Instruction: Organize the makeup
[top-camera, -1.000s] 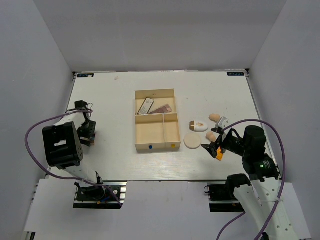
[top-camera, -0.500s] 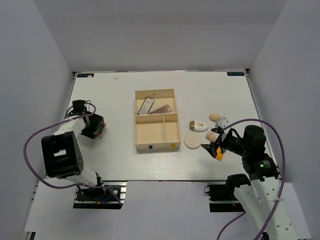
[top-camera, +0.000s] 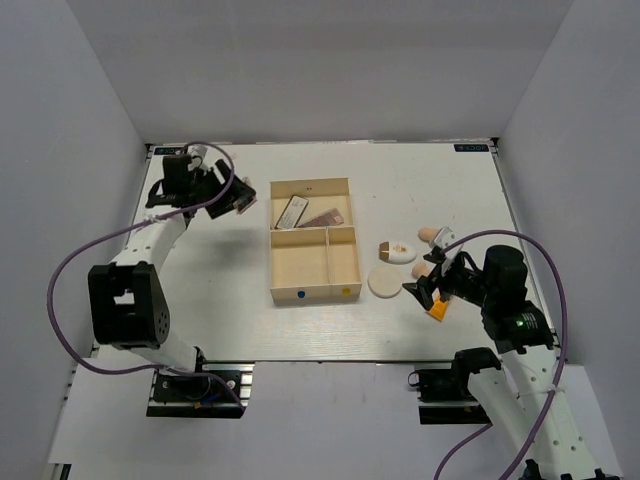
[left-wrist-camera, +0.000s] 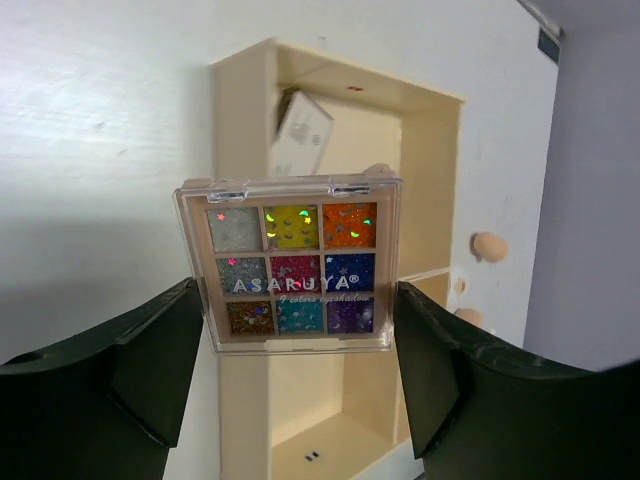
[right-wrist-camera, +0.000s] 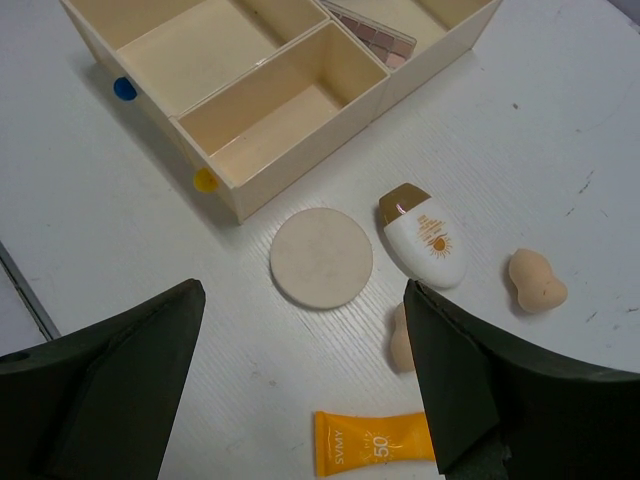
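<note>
My left gripper (left-wrist-camera: 297, 300) is shut on the multicoloured glitter palette (left-wrist-camera: 290, 262), holding it in the air over the left wall of the cream tray (left-wrist-camera: 240, 130); from above that gripper (top-camera: 232, 197) sits just left of the tray's back compartment. My right gripper (right-wrist-camera: 305, 300) hangs open and holds nothing, above the round cream puff (right-wrist-camera: 321, 257), the orange tube (right-wrist-camera: 375, 442) and one peach sponge (right-wrist-camera: 401, 340). A white oval sunscreen bottle (right-wrist-camera: 428, 235) and a second sponge (right-wrist-camera: 537, 281) lie farther right. The brownish palette (top-camera: 324, 218) lies in the tray's back compartment.
The three-compartment tray (top-camera: 271, 255) stands mid-table; its back compartment also holds a white flat box (top-camera: 291, 212), and its two front compartments hold nothing. Loose makeup is clustered right of the tray near my right gripper (top-camera: 430, 295). Purple cables loop beside both arms.
My left arm has swung from the table's left side up and back toward the tray, carrying the multicoloured palette. The right gripper has barely moved.
</note>
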